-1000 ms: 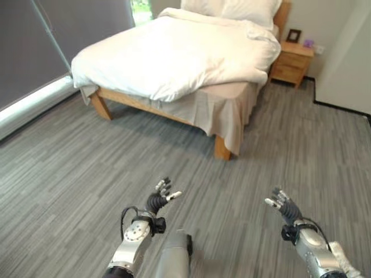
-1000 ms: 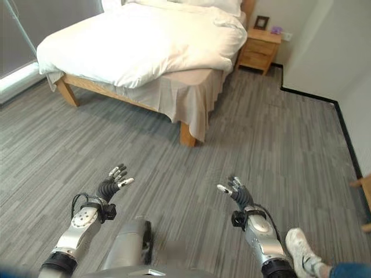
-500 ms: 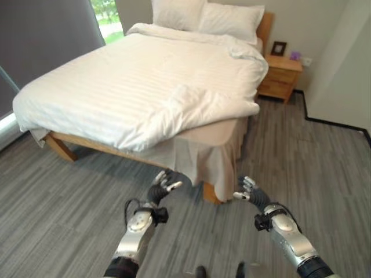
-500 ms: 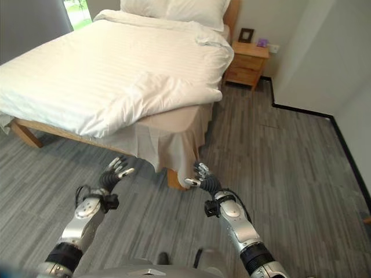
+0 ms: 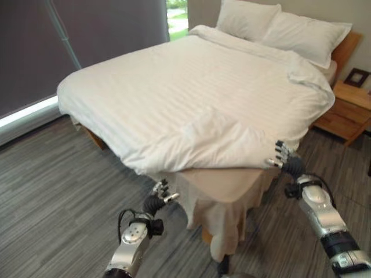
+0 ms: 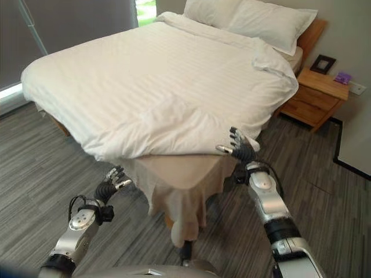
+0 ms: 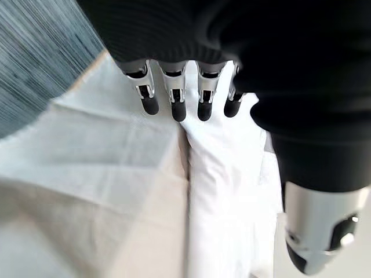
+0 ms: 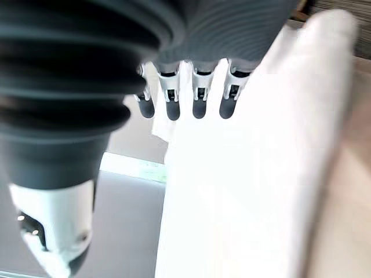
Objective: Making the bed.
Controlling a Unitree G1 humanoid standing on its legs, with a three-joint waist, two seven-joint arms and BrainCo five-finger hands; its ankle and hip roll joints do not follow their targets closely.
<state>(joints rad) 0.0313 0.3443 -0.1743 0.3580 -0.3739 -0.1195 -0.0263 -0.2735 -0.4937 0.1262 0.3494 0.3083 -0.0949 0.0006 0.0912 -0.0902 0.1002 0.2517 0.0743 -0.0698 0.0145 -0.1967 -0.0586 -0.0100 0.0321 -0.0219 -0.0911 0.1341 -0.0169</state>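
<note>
White duvet point(image 5: 191, 98) lay on the wooden bed point(image 5: 342, 52), one corner folded back over the beige sheet point(image 5: 223, 182). In the right eye view, the left hand point(image 6: 110, 184) hovered spread beside the bed skirt point(image 6: 174, 202). The right hand point(image 6: 239, 147) was spread at the duvet's edge. Both wrist views showed relaxed straight fingers point(image 7: 174, 98) near the bedding.

A bedroom is showing here. A wooden bed point(image 5: 95, 139) is standing on grey plank flooring point(image 5: 52, 191), wearing a white duvet point(image 5: 191, 98) and two pillows point(image 5: 284, 29). A wooden nightstand point(image 6: 316, 98) is sitting beside it.
</note>
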